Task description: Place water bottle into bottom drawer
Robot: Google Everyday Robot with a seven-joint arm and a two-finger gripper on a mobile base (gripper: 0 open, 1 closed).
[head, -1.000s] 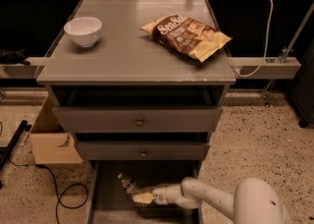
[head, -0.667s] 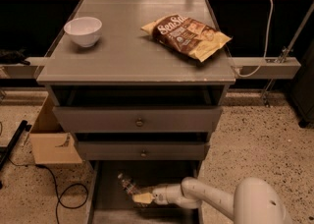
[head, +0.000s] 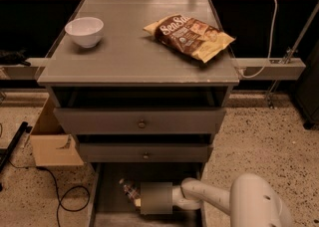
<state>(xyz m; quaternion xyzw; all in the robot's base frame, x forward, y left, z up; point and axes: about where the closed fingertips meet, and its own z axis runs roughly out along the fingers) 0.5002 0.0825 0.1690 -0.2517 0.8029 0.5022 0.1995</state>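
Note:
The bottom drawer [head: 110, 205] of the grey cabinet is pulled out at the lower edge of the view, showing its flat grey floor. The water bottle [head: 129, 189] lies inside it toward the middle, with its label band visible and one end pointing to the back left. My gripper [head: 139, 201] is down inside the drawer, right against the bottle's near end, reaching in from the right on the white arm [head: 214, 198]. A grey patch over the picture hides where the gripper meets the bottle.
On the cabinet top stand a white bowl [head: 84, 31] at the left and a chip bag [head: 189, 36] at the right. The two upper drawers [head: 142, 121] with knobs are slightly open. A cardboard box [head: 52, 141] and a black cable [head: 65, 198] lie on the floor to the left.
A grey patch over the picture now covers most of the yellowish tips seen earlier. The bottle has stayed at about the same spot in the drawer.

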